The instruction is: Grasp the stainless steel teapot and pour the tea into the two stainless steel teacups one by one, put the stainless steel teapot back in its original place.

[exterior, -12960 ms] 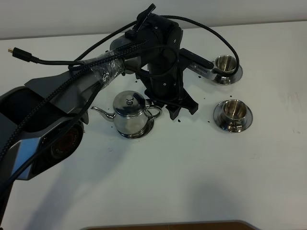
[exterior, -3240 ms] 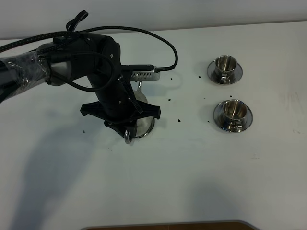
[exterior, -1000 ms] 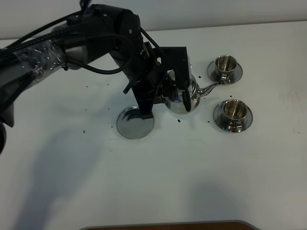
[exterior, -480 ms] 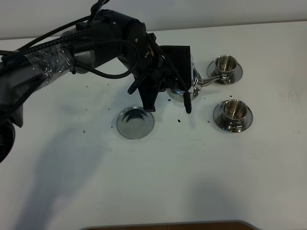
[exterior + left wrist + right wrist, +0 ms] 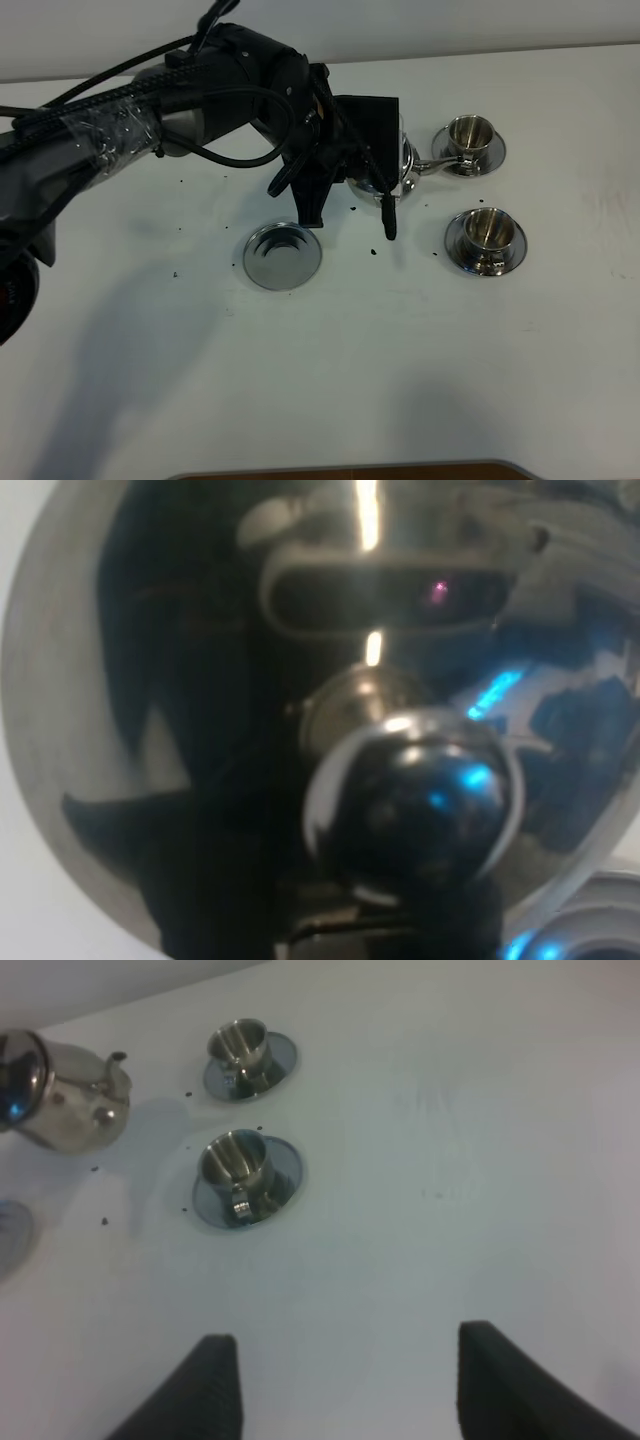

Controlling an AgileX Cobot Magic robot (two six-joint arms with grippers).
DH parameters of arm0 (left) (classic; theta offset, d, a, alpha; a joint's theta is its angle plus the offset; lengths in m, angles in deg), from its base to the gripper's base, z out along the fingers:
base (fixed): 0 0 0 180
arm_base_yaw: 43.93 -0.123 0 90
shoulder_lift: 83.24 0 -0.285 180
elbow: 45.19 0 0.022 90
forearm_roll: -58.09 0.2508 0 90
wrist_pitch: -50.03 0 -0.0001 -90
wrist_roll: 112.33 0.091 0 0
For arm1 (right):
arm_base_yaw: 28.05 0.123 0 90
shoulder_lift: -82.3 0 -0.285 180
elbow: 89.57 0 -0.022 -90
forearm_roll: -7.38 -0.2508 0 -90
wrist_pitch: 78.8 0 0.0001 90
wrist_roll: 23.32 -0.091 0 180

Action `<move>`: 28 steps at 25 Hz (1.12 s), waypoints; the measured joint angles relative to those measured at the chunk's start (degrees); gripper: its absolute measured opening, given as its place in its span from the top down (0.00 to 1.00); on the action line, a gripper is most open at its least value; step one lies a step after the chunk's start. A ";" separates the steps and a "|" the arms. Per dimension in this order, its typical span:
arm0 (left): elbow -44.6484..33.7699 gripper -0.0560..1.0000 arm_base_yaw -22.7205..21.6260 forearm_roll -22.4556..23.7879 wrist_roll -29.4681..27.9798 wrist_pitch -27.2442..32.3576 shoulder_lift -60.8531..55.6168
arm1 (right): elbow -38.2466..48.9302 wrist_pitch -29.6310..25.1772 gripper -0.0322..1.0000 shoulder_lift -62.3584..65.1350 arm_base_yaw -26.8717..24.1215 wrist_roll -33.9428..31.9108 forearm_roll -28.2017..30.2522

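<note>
**Up by the far teacup [image 5: 468, 138]: first pour looks about to start**

So the left gripper [image 5: 372, 175] is clamped tight on the stainless steel teapot [image 5: 404, 166], which is lifted off its saucer [image 5: 282, 257]. The spout [image 5: 432, 166] points at that cup. Next I'd guess: ease it over the rim and tip gently. The near teacup [image 5: 486, 232] comes after.

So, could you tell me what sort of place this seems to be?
Probably a robotics lab bench rather than a kitchen: a plain white table, a cable-wrapped arm, and a staged steel teapot with two teacups.
</note>
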 joint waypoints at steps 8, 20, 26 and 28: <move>0.07 0.72 2.21 6.68 1.34 -2.75 2.55 | 0.00 0.00 0.50 0.00 0.00 0.00 0.00; 0.48 0.72 5.28 16.05 1.37 -6.79 3.87 | 0.00 0.00 0.50 0.00 0.00 0.00 -0.07; 0.48 0.72 6.00 22.67 -1.05 -10.14 4.89 | 0.00 0.00 0.50 0.00 0.00 0.00 -0.07; 0.48 0.72 6.00 24.35 -1.59 -10.78 5.55 | 0.00 0.00 0.50 0.00 0.00 0.00 -0.07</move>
